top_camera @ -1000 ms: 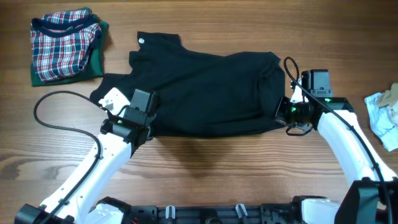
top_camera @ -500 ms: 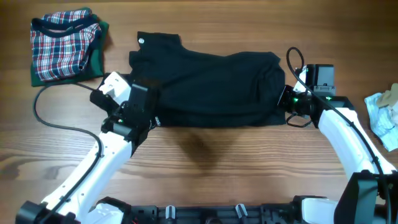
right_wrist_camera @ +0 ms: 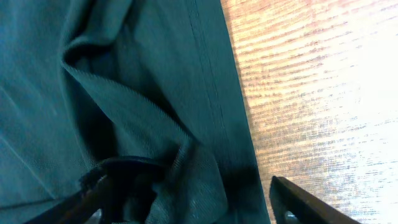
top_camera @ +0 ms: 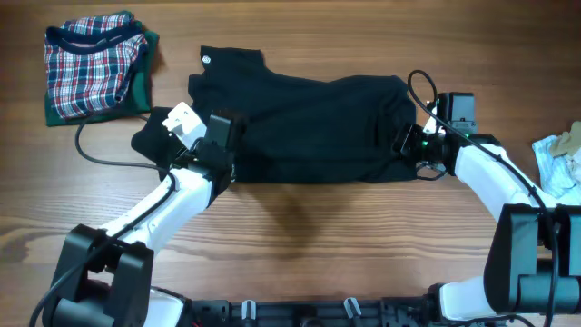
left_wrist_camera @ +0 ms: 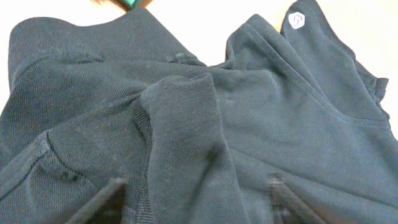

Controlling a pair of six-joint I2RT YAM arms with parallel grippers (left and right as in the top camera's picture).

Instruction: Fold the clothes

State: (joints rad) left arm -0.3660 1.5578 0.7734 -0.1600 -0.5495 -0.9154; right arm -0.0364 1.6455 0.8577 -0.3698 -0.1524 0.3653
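Observation:
A black shirt lies across the middle of the wooden table, its near hem doubled back over itself. My left gripper hovers over the shirt's left end. In the left wrist view the left gripper is open, its fingers wide apart over a raised ridge of black fabric. My right gripper is at the shirt's right edge. In the right wrist view the right gripper is open, straddling a loose fold of the shirt beside bare wood.
A folded stack with a plaid garment on top sits at the far left corner. A crumpled pale cloth lies at the right edge. A black cable loops in the air beside the left arm.
Both grippers carried the shirt's near hem away from the front edge and over the body. They then went from shut to open and let the fabric go.

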